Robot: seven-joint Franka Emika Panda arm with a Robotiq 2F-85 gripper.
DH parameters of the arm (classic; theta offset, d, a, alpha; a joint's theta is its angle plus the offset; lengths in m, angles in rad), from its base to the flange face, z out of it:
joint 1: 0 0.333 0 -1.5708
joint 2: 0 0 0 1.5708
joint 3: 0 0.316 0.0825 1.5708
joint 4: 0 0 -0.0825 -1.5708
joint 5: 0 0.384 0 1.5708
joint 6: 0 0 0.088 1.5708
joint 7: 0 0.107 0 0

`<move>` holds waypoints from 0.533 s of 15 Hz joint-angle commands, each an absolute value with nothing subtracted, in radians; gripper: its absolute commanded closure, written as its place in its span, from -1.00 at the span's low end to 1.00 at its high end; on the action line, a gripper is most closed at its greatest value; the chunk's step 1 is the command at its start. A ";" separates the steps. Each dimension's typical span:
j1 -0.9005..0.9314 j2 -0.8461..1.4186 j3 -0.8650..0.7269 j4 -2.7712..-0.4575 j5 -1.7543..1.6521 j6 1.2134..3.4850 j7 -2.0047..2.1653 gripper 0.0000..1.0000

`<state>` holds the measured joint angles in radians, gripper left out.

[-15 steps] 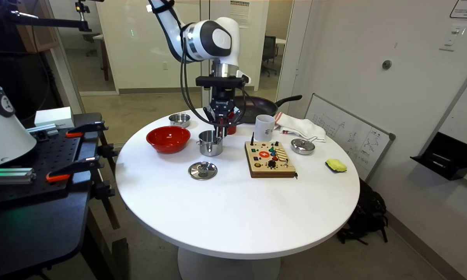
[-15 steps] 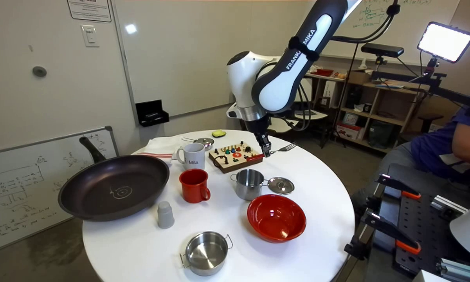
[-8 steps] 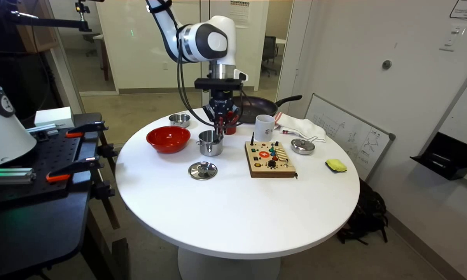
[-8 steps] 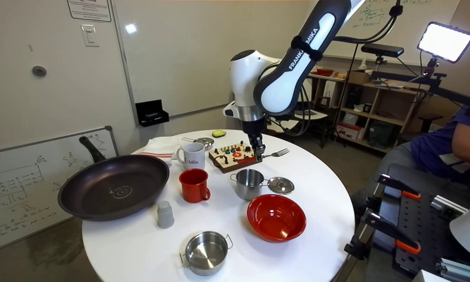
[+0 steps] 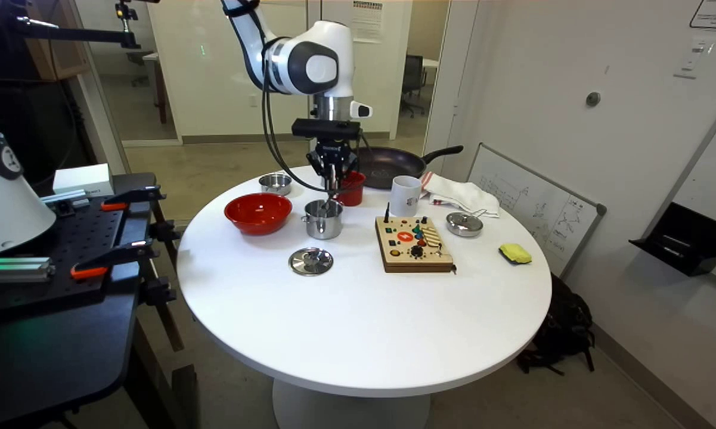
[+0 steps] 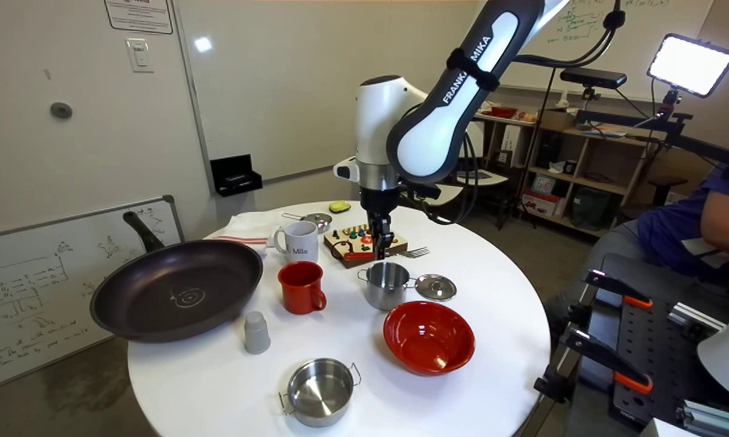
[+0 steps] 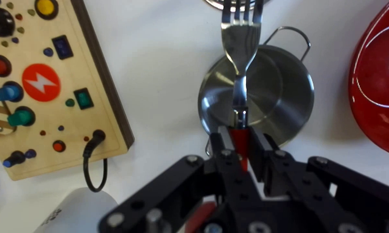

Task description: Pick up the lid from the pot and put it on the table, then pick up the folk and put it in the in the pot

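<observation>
While the fork (image 7: 240, 85) hangs nearly level above the pot (image 7: 278, 90), its tines reaching past the rim toward the wrist view's top edge, the pincer (image 7: 239, 139) at lower middle is pinched narrow around the fork's red handle. To place it well, I would bring the tines over the opening and tip them downward before letting go, since dropped flat it could bridge the rim. Farther out, the lid (image 5: 310, 261) lies on the bench (image 5: 334, 322), just left of centre in an exterior view.
</observation>
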<state>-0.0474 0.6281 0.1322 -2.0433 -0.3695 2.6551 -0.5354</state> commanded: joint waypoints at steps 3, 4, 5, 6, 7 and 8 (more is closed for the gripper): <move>-0.118 0.634 0.186 -2.089 -0.287 2.809 -0.594 0.86; -0.130 0.636 0.193 -2.096 -0.281 2.837 -0.598 0.86; -0.147 0.640 0.205 -2.101 -0.275 2.866 -0.605 0.86; -0.160 0.645 0.215 -2.106 -0.271 2.893 -0.610 0.86; -0.179 0.649 0.232 -2.112 -0.266 2.916 -0.624 0.86; -0.196 0.651 0.246 -2.118 -0.263 2.936 -0.634 0.86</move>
<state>-0.1421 0.6420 0.1976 -2.0944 -0.3002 2.8642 -0.5776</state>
